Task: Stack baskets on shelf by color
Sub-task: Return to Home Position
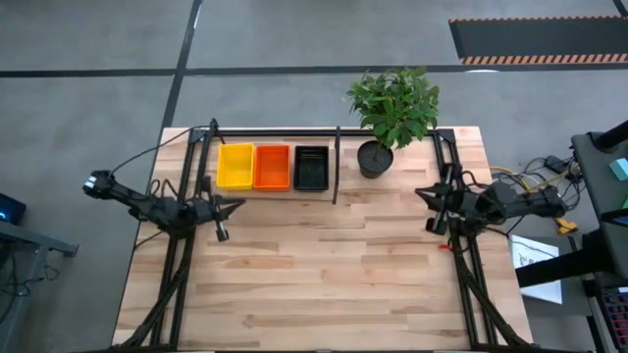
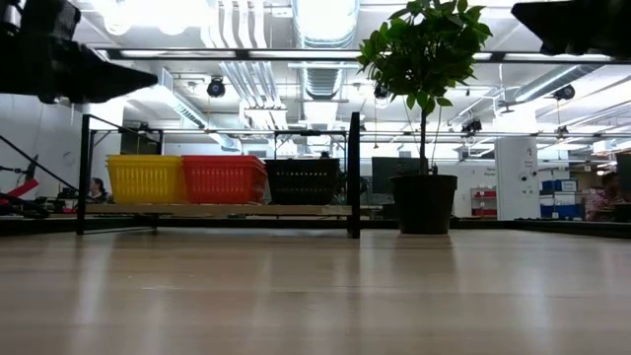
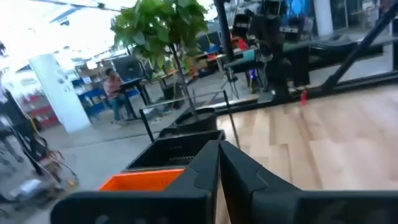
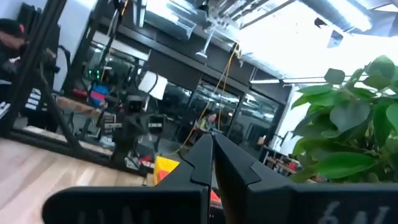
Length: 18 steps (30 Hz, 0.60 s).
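A yellow basket, an orange basket and a black basket sit side by side on the pale shelf framed by black rods, at the table's far side. The low view shows the yellow basket, the orange one and the black one resting on the board. My left gripper hovers shut near the table's left side, just short of the shelf. My right gripper hovers shut by the right edge, near the plant pot. Neither touches anything.
A black round pot with a leafy plant stands at the shelf's right end. Black frame rods run along both table sides. The slatted wooden tabletop stretches bare toward the near edge. People show in the room beyond the table.
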Tool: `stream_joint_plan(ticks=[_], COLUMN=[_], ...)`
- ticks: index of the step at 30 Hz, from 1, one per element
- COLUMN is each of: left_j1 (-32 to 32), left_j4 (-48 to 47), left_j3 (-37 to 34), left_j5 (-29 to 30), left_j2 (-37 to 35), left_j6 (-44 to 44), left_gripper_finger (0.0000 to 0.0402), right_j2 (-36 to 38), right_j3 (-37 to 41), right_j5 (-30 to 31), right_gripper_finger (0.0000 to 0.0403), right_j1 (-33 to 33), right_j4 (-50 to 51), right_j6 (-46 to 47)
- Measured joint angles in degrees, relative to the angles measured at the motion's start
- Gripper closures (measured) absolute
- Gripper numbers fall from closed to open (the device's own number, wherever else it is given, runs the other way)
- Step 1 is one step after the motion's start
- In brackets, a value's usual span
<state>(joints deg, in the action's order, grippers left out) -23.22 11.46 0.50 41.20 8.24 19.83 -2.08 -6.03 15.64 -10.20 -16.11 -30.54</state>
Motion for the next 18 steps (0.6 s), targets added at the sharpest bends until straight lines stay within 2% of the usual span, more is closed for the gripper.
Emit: stream_joint_plan(ticks=[3,14,18], left_j1=[0.04,0.04,0.04], left_j4=[-1.4,-2.21,-2.07], left_j3=[0.1,-0.03,-0.05], left_j5=[1.77,1.94,1.94], left_j2=[-0.77,0.64,1.46], left_j6=[-2.8,-2.89,-2.91], left_gripper_finger=[0.0401,0.0401,0.0401], right_j2=[1.87,1.74,1.53], right_j3=[0.55,5.34,5.34], right_j5=[-0.11,-3.17,-3.18], right_gripper_finger=[0.0394,0.0394,0.0394], right_j1=[0.11,0.11,0.11], right_j4=[-0.37,-2.7,-1.1], right_j6=[0.79,2.57,7.03])
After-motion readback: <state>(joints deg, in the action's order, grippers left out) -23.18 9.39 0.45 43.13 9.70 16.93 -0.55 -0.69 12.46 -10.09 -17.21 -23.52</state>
